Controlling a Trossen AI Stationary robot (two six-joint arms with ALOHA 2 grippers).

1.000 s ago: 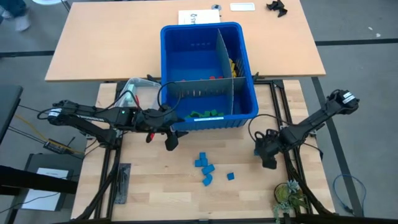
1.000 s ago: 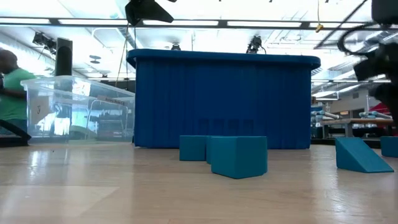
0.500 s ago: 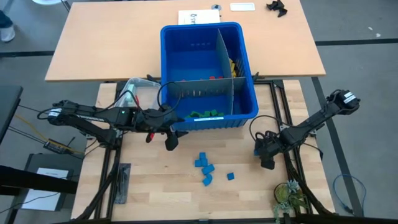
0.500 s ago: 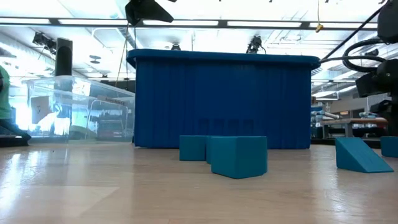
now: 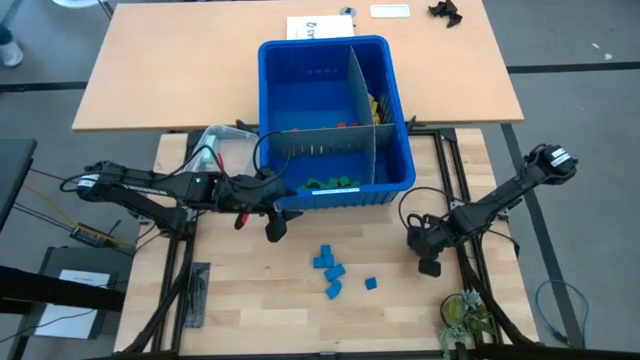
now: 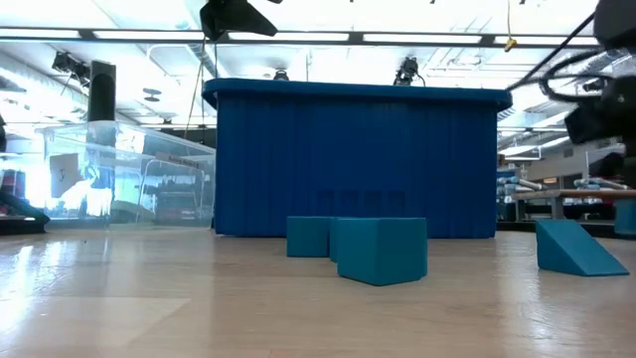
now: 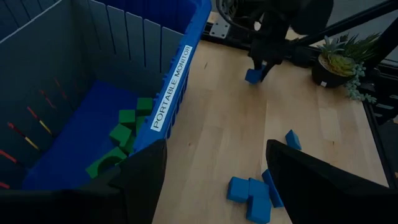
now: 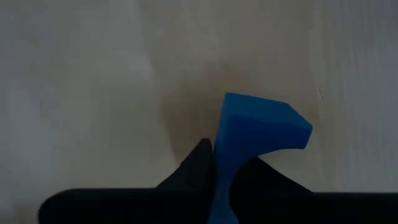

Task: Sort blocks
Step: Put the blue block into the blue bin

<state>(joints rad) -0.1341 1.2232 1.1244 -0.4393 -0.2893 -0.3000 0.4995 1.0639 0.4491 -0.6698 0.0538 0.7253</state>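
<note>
Several blue blocks [image 5: 328, 268] lie loose in the middle of the wooden table, with one small blue block [image 5: 370, 284] to their right. Green blocks [image 7: 121, 140] lie in the near compartment of the blue bin [image 5: 392, 172]; red and yellow ones lie in compartments farther back. My right gripper [image 5: 430, 266] points steeply down at the right of the table, shut on a blue block [image 8: 261, 124]. Beside the bin's near left corner my left gripper [image 5: 272, 228] hangs open above the table with nothing in it. My right gripper pinches the blue block between its two fingers, at a narrow part of it [image 8: 225, 163]. The fingers come from above, slanting steeply down. The block's wider end sticks out beyond the fingertips, close over the wood; whether it rests on the table I cannot tell.
A clear plastic tub [image 5: 222, 148] stands left of the bin. A small potted plant [image 5: 462, 315] sits at the near right corner and a dark flat part [image 5: 197, 295] at the near left. A second wooden table [image 5: 180, 70] lies beyond the bin.
My right gripper has tipped steeper toward the table and has shut on the blue block below it. The left arm and the other blocks have kept still.
</note>
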